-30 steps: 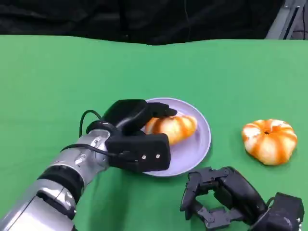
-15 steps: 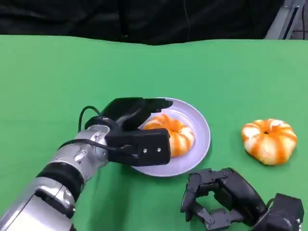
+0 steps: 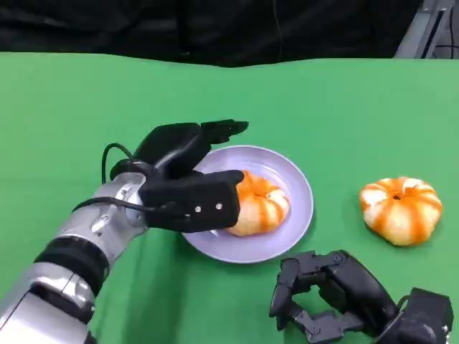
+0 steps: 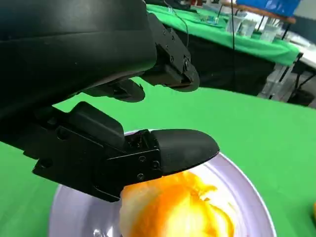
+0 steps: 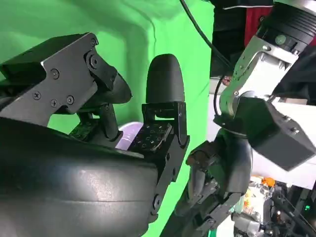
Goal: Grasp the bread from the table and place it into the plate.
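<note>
- I see the bench (image 3: 86, 100) covered edge to edge in a flat, bright green cloth, smooth and unmarked where it is bare.
- Behind its far edge the head view goes to a dark black backdrop, with a grey metal frame piece (image 3: 423, 29) slanting in at the upper right corner.
- The left wrist view looks past the bench to another green-covered table (image 4: 232, 42) carrying clear cups and a blue object, with dark space under it.
- The lilac plate (image 3: 295, 215) lies near the middle of the bench, and the bread (image 3: 259, 204), a round bun streaked orange and cream, lies inside it near the plate's middle.
- My left hand (image 3: 188, 179) is at the plate's left rim with its fingers spread apart; from the wrist camera, one finger (image 4: 180, 148) is over the bun and the other fingers are well above it, so it grips nothing.
- A second orange-striped bun (image 3: 400, 209) sits on the cloth well to the right of the plate.
- My right hand (image 3: 326, 297) rests low at the near right, its fingers curled inward around nothing.
</note>
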Robot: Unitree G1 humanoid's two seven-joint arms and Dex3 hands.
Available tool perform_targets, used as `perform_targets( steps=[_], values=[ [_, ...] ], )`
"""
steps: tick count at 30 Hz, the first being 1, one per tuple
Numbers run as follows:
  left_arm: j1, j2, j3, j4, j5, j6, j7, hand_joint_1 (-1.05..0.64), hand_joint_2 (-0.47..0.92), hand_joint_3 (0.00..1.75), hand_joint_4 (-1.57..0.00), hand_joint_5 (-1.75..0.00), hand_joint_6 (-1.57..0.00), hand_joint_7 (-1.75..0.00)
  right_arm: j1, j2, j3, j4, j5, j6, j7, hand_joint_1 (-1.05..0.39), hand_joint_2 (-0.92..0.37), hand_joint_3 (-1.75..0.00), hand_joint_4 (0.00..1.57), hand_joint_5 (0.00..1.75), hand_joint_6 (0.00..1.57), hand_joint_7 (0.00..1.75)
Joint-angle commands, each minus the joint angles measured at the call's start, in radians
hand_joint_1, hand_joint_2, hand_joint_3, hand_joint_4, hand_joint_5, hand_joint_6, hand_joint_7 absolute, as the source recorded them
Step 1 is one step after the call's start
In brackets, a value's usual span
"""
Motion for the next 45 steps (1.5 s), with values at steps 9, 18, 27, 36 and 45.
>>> perform_targets(
  steps=[9, 18, 27, 36, 45],
  values=[
    [0.220, 0.035, 0.233, -0.199, -0.283, -0.145, -0.048, -0.66, 0.92, 0.41, -0.69, -0.04, -0.56, -0.02, 0.002, -0.014, -0.015, 0.002, 0.022, 0.014, 0.018, 0.11, -0.53, -1.16, 0.99, 1.33, 0.96, 1.06],
    [0.292, 0.017, 0.310, -0.286, -0.418, -0.157, -0.168, -0.61, 0.92, 0.34, -0.73, -0.03, -0.58, -0.01, -0.002, -0.015, -0.019, 0.013, 0.019, 0.011, 0.021, 0.11, -0.53, -1.16, 0.99, 1.32, 0.96, 1.07],
    [0.441, 0.004, 0.374, -0.445, -0.536, -0.199, -0.267, -0.63, 0.92, 0.34, -0.82, -0.05, -0.60, -0.01, -0.006, -0.017, -0.022, 0.023, 0.020, 0.000, 0.026, 0.12, -0.54, -1.15, 0.99, 1.29, 0.96, 1.04],
    [0.578, -0.025, 0.409, -0.525, -0.636, -0.282, -0.323, -0.60, 0.92, 0.34, -0.92, -0.06, -0.64, -0.02, -0.006, -0.023, -0.025, 0.028, 0.012, -0.003, 0.025, 0.09, -0.54, -1.14, 0.99, 1.28, 0.97, 1.03],
    [0.631, -0.060, 0.455, -0.487, -0.689, -0.344, -0.367, -0.55, 0.92, 0.27, -1.00, -0.05, -0.69, -0.02, -0.004, -0.024, -0.025, 0.026, 0.019, 0.005, 0.029, 0.08, -0.55, -1.12, 0.99, 1.29, 0.97, 1.03]
  ],
)
